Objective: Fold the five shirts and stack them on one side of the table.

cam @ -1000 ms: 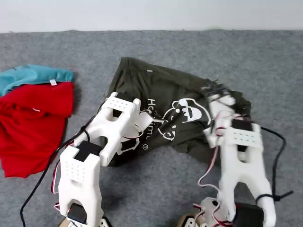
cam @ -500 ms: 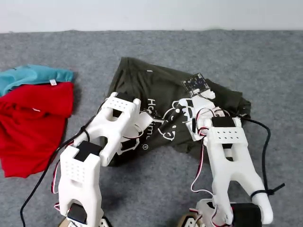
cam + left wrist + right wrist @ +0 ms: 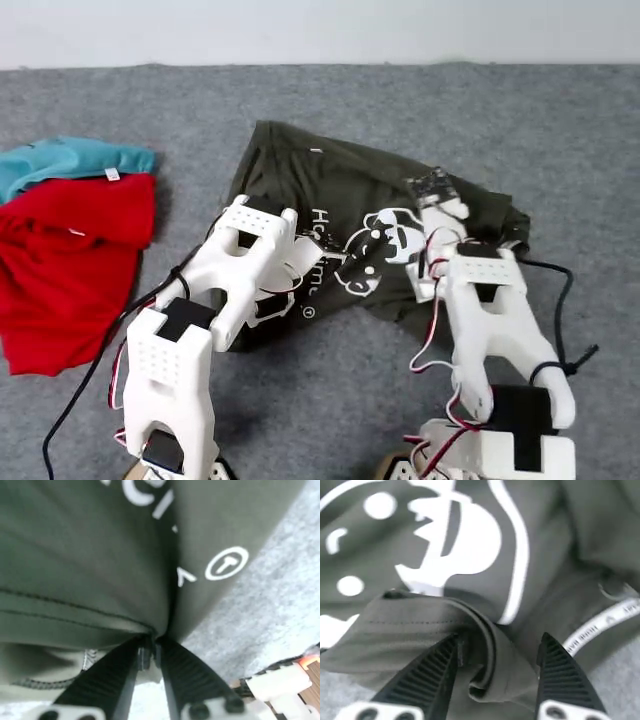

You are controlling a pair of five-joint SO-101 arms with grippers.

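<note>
The olive shirt (image 3: 330, 195) lies spread and rumpled at the centre of the high view, its white print facing up, on the grey table (image 3: 520, 120). Its collar end points to the right of the frame, and its lower edge is bunched toward the two arms.

The left gripper (image 3: 152, 645) is pinched tight on the shirt's lower left edge. In the left wrist view its black ribbed fingers (image 3: 107, 680) meet on a gathered fold beside a hem seam, with bare table just beyond. The left arm (image 3: 240, 265) rises from the bottom left of the high view, its white links bent forward and down over the cloth.

The right gripper (image 3: 500, 645) stands with its jaws apart over the shirt's right side, close to the print. A rolled fold of hem sits between the fingers, pressed against one of them, and the other finger is clear of the cloth. The right arm (image 3: 485, 300) stretches up from the bottom right of the frame, its wrist tipped down onto the fabric and red and white wires (image 3: 437, 330) looping along its side.

At the left edge of the frame, well apart from the olive shirt, a red shirt (image 3: 70, 260) lies flat. Its upper edge overlaps a teal shirt (image 3: 60, 160).
</note>
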